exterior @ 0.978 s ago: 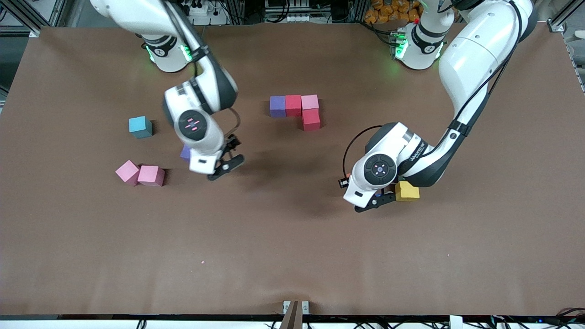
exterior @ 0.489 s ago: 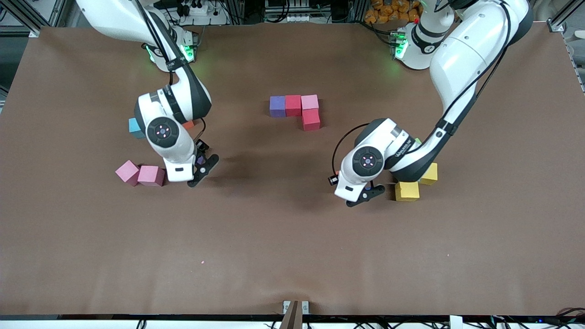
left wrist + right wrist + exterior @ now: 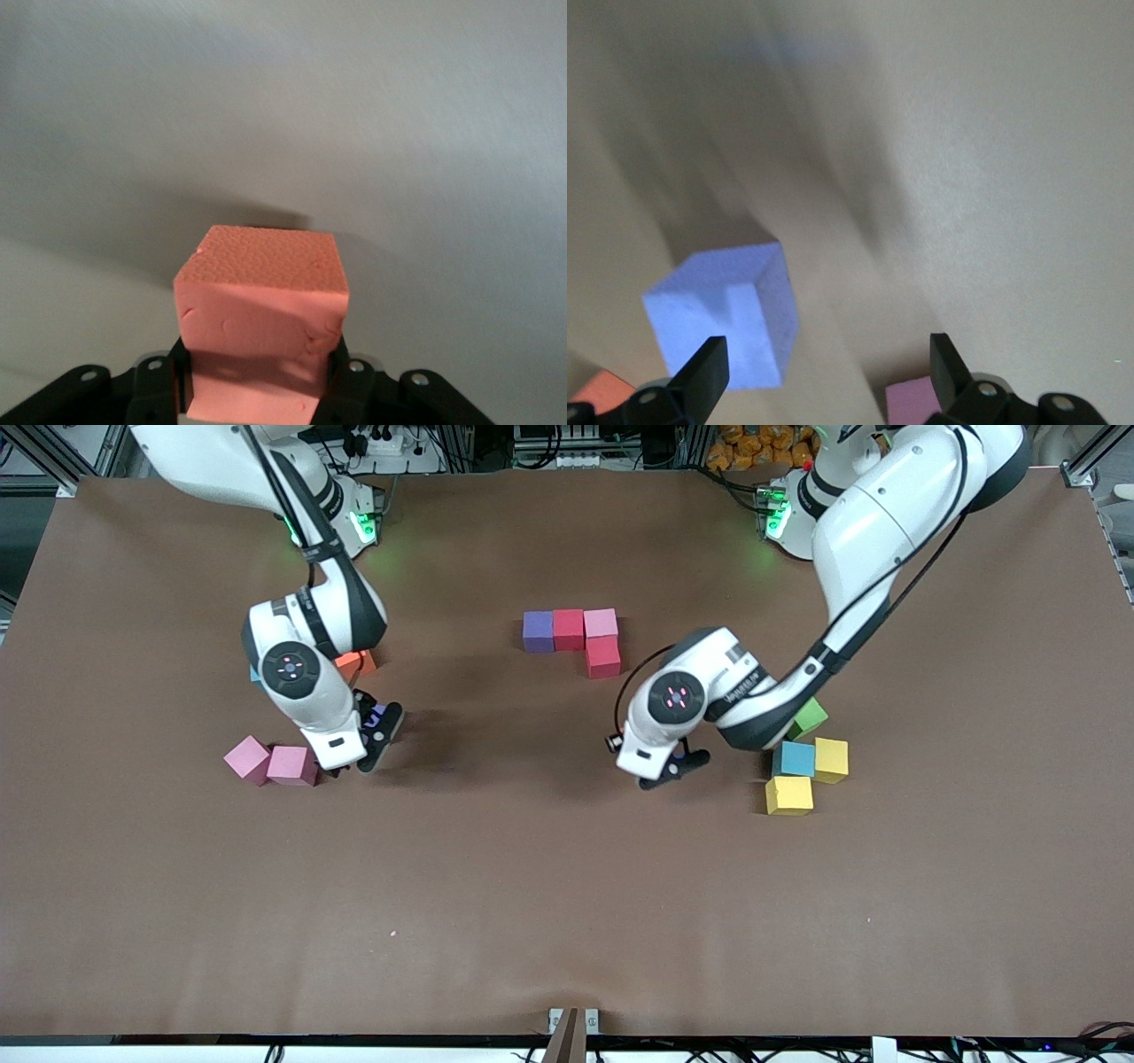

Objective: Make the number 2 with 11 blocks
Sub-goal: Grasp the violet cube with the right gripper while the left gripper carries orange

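We are carrying a pink cube (image 3: 261,310) in the left gripper (image 3: 671,769), clamped tight, over bare desk (image 3: 532,886); seat it flush under the red cube (image 3: 602,659). Right gripper (image 3: 363,746) is hanging wide over the purple cube (image 3: 726,323).

non-task items on the work surface

brown table (image 3: 532,886) with a matte, faintly creased top. one green cube (image 3: 810,716) sits toward the left arm's end, turned at an angle and partly hidden. small white speck (image 3: 392,934) near the front edge.
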